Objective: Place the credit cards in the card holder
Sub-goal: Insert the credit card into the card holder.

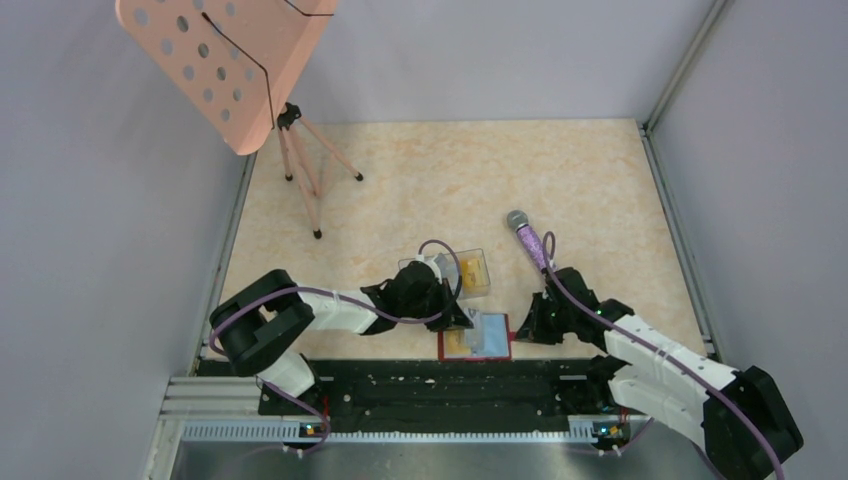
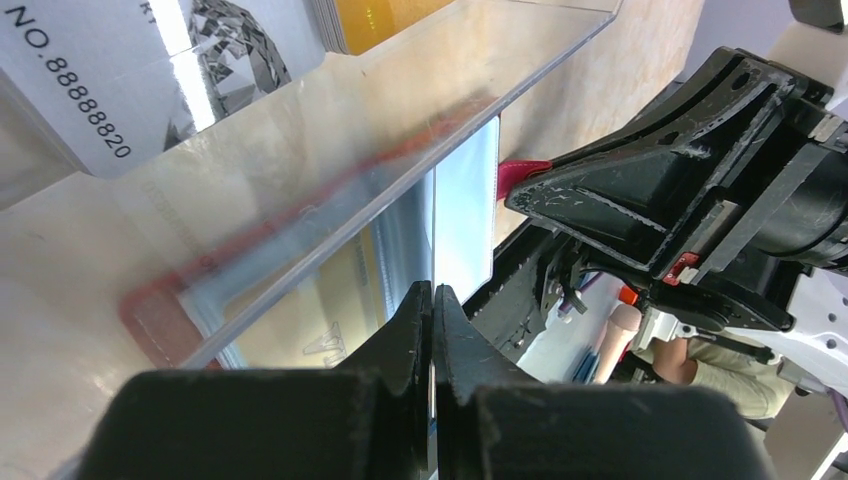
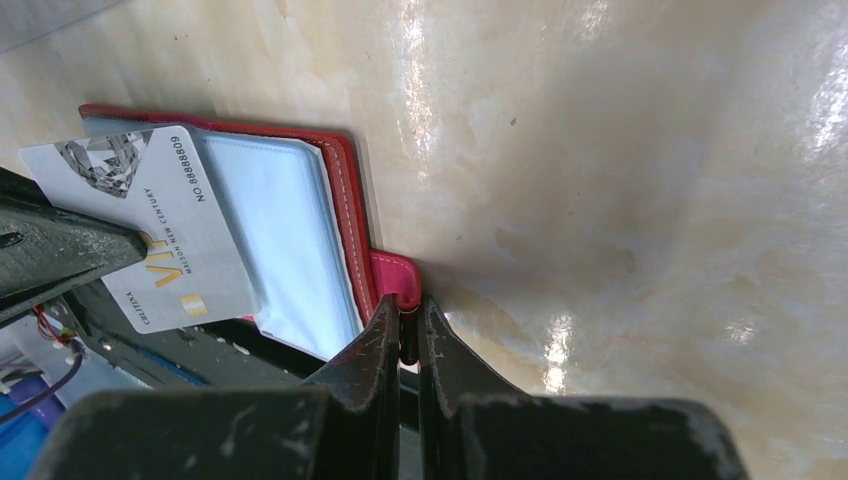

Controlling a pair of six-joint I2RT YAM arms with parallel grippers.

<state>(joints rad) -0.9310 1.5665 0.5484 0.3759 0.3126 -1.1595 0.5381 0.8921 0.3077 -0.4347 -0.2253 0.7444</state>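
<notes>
— At lower centre of the top view, what lies on the counter (image 1: pixel 450 170)?
— An open red card holder (image 3: pixel 345 200), at the near edge of the beige, marble-patterned surface. Its red tab is pinched tight by the right gripper (image 3: pixel 408 310). The left gripper (image 2: pixel 433 292) is closed on the edge of a pale credit card (image 3: pixel 150 230), held over the holder's clear sleeves.
— And the other cards?
— Some yellow-orange cards (image 1: pixel 472 272) stand in a clear box (image 1: pixel 487 262) just beyond the holder. In the left wrist view a grey-white card (image 2: pixel 90 90) shows through the box wall.
— The room?
— Plain grey walls (image 1: pixel 480 50) on three sides. At upper left is a pink perforated music stand (image 1: pixel 225 60), its tripod on the counter. Right of centre a microphone (image 1: pixel 528 238) lies flat, just behind the right arm.
</notes>
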